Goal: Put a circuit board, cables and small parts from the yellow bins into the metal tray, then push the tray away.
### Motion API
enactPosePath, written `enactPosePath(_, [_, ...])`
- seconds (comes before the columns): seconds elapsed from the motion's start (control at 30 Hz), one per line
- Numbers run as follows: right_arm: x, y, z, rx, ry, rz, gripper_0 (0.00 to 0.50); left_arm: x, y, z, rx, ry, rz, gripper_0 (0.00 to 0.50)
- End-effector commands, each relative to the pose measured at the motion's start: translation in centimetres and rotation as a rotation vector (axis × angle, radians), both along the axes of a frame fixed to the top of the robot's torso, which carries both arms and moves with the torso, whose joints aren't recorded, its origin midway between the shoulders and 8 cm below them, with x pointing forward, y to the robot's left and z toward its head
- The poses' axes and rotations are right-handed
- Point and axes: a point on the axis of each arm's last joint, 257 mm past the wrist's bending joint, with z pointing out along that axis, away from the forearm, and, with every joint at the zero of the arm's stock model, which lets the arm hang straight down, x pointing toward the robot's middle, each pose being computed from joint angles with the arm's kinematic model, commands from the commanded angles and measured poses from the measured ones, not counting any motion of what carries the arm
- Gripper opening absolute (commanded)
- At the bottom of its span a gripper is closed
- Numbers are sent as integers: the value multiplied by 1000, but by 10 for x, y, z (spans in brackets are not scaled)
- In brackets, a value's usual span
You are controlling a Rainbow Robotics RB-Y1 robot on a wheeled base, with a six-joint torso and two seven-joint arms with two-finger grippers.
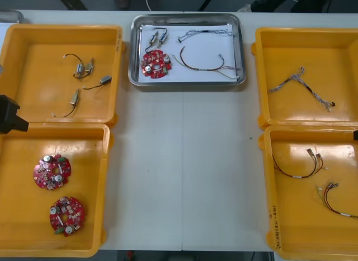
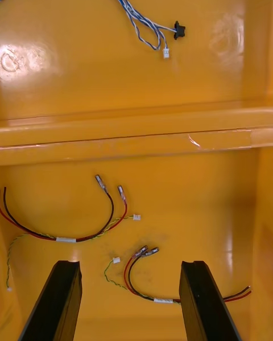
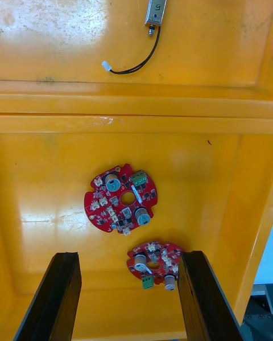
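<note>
Two bins stand at the left: the far left bin holds loose wired parts, and the near left bin holds spare boards. The left gripper hangs over the near one at the table's left edge, its fingers spread wide and gripping nothing.

In the middle, at the far side, sits the tray. It already carries a board, small parts just beyond it, and cables beside them, so loading looks finished and the push is what remains. The tray is probably light, stiff sheet metal with a rolled rim, and should slide readily. The near rim is the place to press, squarely at its middle so the tray does not swing. The load lies loose: the cables are limp and the board and parts could skate on the smooth floor, so a slow push suits.

To the right, the far right bin keeps a blue-white cable, and the near right bin keeps red-black cables. The right gripper hangs over that near bin, its fingers apart and holding nothing.

The table is pale, smooth and bare between the bins, which gives an open lane up to the tray. Its far edge lies just behind the tray, so little travel is left.
</note>
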Motion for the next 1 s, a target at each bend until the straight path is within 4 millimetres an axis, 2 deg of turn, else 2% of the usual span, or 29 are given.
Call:
enactPosePath(0.03, [-6, -7, 0, -38, 20, 21, 500, -4, 14, 13, 93, -23, -94, 500])
enactPosePath(0.27, [-7, 1, -7, -30, 40, 34, 500, -4, 14, 13, 93, -23, -94, 500])
enactPosePath(1.0, [-10, -1, -7, -46, 55, 48, 500, -4, 14, 13, 93, -23, -94, 500])
